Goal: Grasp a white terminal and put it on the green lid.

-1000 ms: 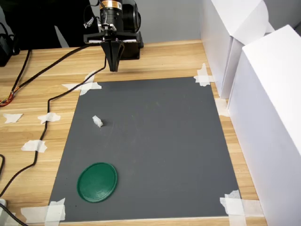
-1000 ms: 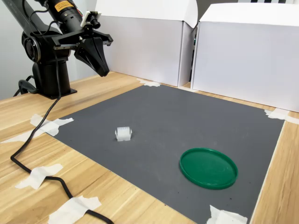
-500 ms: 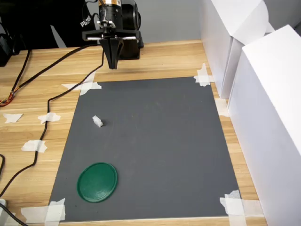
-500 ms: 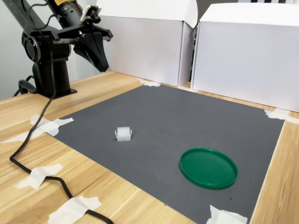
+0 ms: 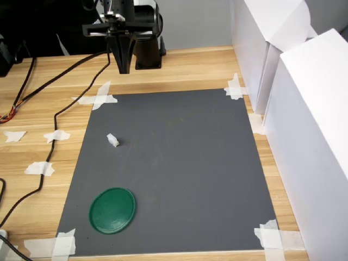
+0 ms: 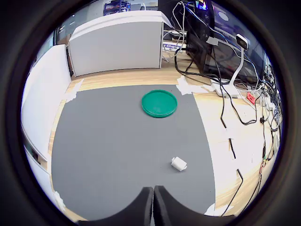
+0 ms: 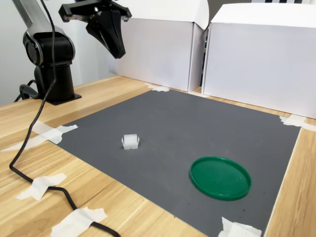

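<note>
The white terminal (image 5: pixel 112 140) (image 7: pixel 130 141) (image 6: pixel 179 164) lies on the dark grey mat, toward the first exterior view's left. The green lid (image 5: pixel 112 210) (image 7: pixel 220 177) (image 6: pixel 159 103) rests flat on the same mat, near the front left corner in the first exterior view, with nothing on it. My gripper (image 5: pixel 123 69) (image 7: pixel 117 54) (image 6: pixel 154 197) hangs high above the mat's far edge, well away from both, pointing down. Its fingers are pressed together and hold nothing.
The grey mat (image 5: pixel 185 163) is taped to a wooden table. White boxes (image 5: pixel 304 109) (image 7: pixel 256 54) wall in the first exterior view's right side. A black cable (image 5: pixel 54 125) runs along the mat's left side among tape pieces. The arm's base (image 7: pixel 49 64) stands behind the mat.
My gripper has risen and drifted toward the first exterior view's left, staying shut. The terminal and the lid have not moved.
</note>
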Tool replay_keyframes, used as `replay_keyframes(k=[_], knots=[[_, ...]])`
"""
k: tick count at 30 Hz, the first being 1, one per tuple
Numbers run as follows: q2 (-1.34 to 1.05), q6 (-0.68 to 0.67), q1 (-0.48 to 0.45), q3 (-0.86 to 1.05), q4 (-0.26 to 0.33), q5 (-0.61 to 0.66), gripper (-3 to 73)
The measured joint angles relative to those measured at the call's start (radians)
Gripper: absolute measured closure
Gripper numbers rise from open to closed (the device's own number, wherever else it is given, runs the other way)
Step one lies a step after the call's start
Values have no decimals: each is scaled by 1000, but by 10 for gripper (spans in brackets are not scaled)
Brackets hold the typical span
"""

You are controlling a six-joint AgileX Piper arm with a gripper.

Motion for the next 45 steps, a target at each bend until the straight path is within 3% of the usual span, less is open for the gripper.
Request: replay_keyframes(k=[5,10,18,25,29,33,40,45], knots=[[50,-6,0,-46,-9,24,711],[104,-35,0,-98,-37,138,711],[138,-230,0,-184,-51,291,711],[200,-463,0,-258,32,421,682],[247,-591,0,-276,75,458,581],[287,-632,0,-277,67,470,396],[350,-640,0,-305,-2,488,86],[417,-642,0,-408,-46,573,-4]])
